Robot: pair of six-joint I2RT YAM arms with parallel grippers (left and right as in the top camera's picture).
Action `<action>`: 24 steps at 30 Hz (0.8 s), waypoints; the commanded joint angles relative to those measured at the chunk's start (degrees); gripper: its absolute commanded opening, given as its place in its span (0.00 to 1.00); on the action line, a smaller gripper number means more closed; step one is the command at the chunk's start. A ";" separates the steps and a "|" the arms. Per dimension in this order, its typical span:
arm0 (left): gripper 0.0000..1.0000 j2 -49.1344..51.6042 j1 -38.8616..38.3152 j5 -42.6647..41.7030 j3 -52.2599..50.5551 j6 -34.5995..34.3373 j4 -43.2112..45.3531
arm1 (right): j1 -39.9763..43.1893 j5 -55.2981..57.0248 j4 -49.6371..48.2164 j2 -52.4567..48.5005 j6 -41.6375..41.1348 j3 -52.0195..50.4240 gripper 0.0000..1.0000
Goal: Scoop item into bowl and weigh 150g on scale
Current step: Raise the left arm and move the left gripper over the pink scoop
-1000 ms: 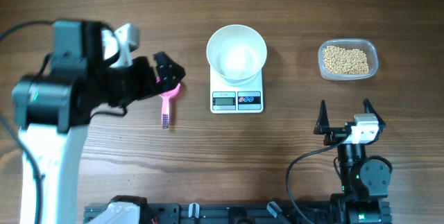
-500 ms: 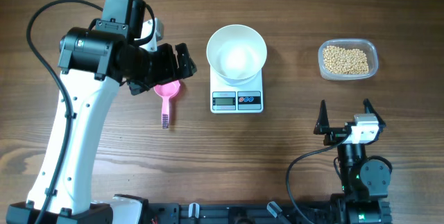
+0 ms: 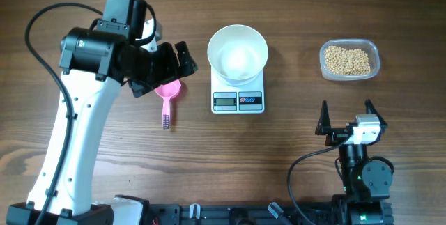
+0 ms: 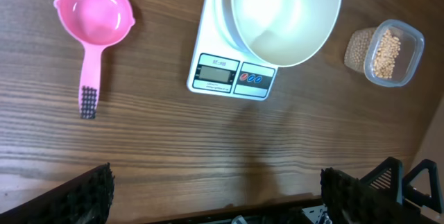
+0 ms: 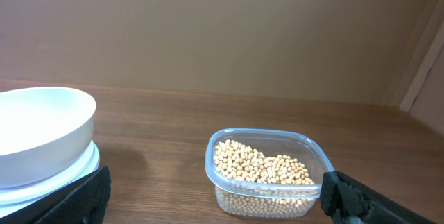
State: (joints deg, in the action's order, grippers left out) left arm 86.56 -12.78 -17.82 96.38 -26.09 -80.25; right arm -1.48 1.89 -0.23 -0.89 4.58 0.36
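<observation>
Beans [image 5: 260,168] are tiny and would roll, so I want the light pink scoop [image 4: 92,19] by its thin handle [image 4: 88,78]. Both jaws are spread wide, empty.

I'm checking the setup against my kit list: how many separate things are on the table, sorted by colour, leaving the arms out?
White: 2, the bowl and the scale
Pink: 1, the scoop
Clear: 1, the tub holding the beans, counted as one
Total: 4
</observation>
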 commanded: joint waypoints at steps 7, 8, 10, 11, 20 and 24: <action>1.00 2.95 -5.90 4.26 0.98 -1.64 2.01 | -0.22 -0.72 -0.22 0.24 -0.48 -0.07 1.00; 1.00 3.32 -6.16 4.33 0.98 -1.62 2.32 | -0.22 -0.72 -0.22 0.24 -0.48 -0.07 1.00; 1.00 4.39 -6.51 4.44 0.98 -1.64 3.30 | -0.22 -0.72 -0.22 0.24 -0.46 -0.07 1.00; 1.00 4.94 -6.51 4.44 0.98 -1.64 3.80 | -0.22 -0.72 -0.22 0.24 -0.46 -0.07 1.00; 1.00 9.62 -6.51 4.42 0.98 -1.62 11.63 | -0.22 -0.72 -0.22 0.24 -0.50 -0.07 1.00; 1.00 9.92 -6.51 4.42 0.98 -1.62 14.91 | -0.22 -0.72 -0.22 0.24 -0.48 -0.07 1.00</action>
State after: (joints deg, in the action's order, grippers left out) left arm 96.03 -19.14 -14.37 96.40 -27.22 -66.81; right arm -1.48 1.89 -0.23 -0.89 4.58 0.36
